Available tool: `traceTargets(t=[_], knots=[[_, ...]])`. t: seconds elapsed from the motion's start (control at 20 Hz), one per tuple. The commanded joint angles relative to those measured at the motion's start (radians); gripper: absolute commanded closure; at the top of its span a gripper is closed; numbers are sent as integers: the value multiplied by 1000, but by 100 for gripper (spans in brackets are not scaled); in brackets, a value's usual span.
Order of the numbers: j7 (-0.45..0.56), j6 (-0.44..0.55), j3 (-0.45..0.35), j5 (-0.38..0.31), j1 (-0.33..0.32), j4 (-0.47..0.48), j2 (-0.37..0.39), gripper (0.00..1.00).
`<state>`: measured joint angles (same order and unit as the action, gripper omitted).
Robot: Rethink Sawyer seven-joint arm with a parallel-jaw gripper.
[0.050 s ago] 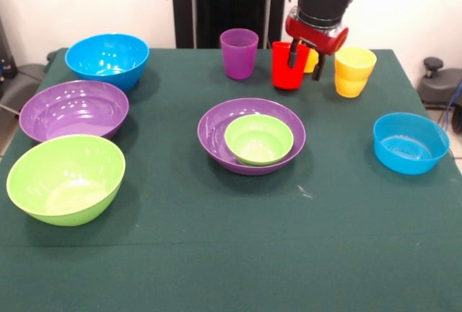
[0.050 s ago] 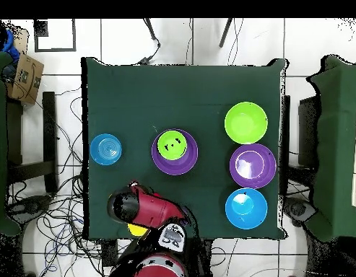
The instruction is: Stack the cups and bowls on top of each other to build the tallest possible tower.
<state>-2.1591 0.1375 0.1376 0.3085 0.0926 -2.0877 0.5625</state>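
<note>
A red cup [image 1: 287, 70] stands near the table's far edge, and my gripper [image 1: 302, 58] is down at its upper right part, overlapping the rim. A purple cup [image 1: 239, 53] stands just left of it, and two separate yellow cups [image 1: 354, 71] stand behind it and to its right. In the middle of the table a small green bowl [image 1: 258, 139] sits inside a large purple bowl [image 1: 216, 139]. From overhead the arm [image 2: 141, 207] covers the red cup, and only a bit of the yellow cups [image 2: 137, 229] shows beside it.
At the left stand a large blue bowl [image 1: 107, 60], a second large purple bowl [image 1: 73, 110] and a large lime green bowl [image 1: 65, 178], all upright and separate. A small blue bowl [image 1: 411, 143] sits alone at the right. The table [image 1: 231, 254] has a dark green cloth.
</note>
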Motion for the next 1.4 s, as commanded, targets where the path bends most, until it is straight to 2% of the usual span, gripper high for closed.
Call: traceTargets(t=[0.05, 0.9, 1.4], knots=[[-131, -34, -33, -21, 44, 32, -9, 0], [-124, -55, -24, -23, 43, 45, -6, 0], [-110, 23, 9, -8, 73, 104, 6, 0]])
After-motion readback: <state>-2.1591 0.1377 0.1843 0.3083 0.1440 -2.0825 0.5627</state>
